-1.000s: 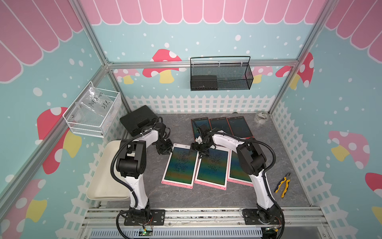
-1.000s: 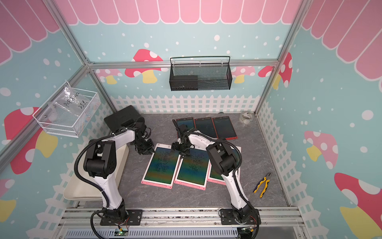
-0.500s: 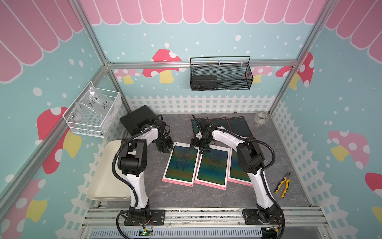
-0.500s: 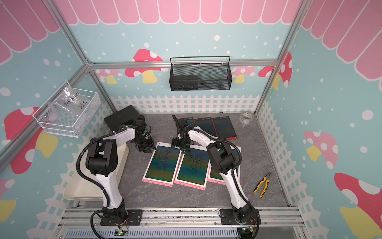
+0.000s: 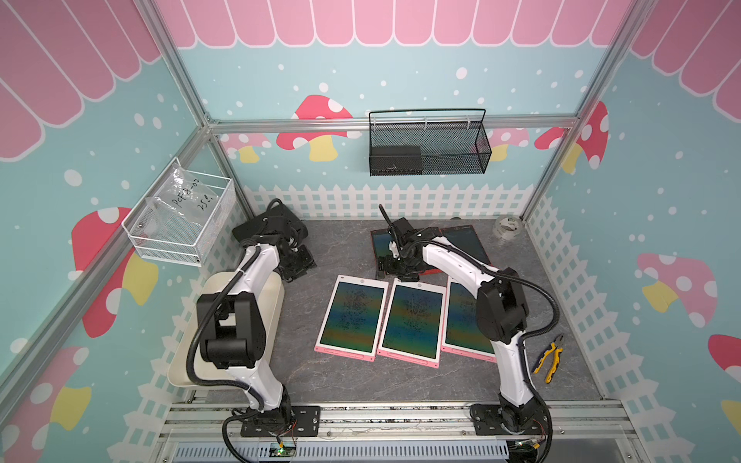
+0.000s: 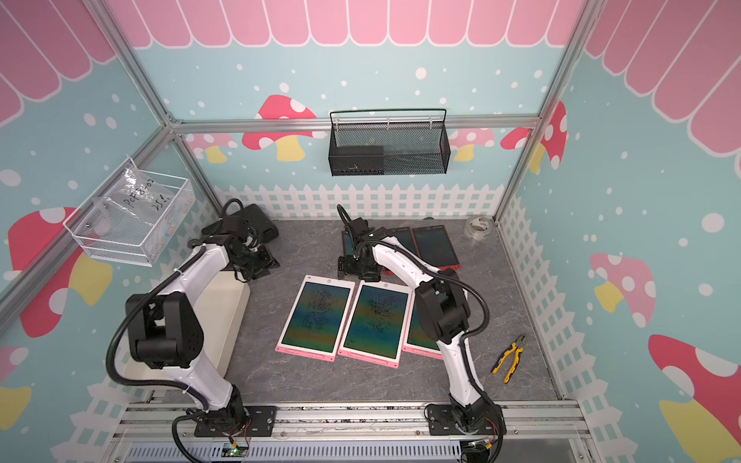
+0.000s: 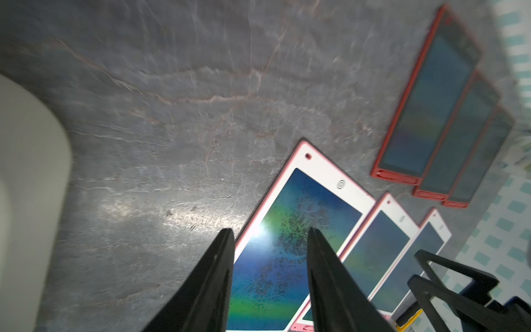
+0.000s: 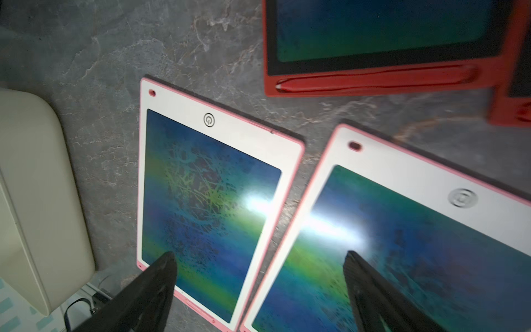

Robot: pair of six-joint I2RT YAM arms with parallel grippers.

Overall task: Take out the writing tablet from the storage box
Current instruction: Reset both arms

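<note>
At the left edge of the desk (image 5: 320, 373) sits the storage box (image 5: 269, 296). Its visible part is bare, and much of it is hidden under the left arm (image 5: 256, 264). The writing tablet (image 5: 351, 316) lies flat on the desk just beside the box, lined up with two more pink tablets (image 5: 411, 322), so the removal looks done. The left claw (image 7: 268, 230) hangs near the box's back corner, its jaws partly apart and gripping nothing. The right claw (image 8: 258, 254) hovers over the row's back ends, spread wide and empty, probably to keep clear of the screens.
</note>
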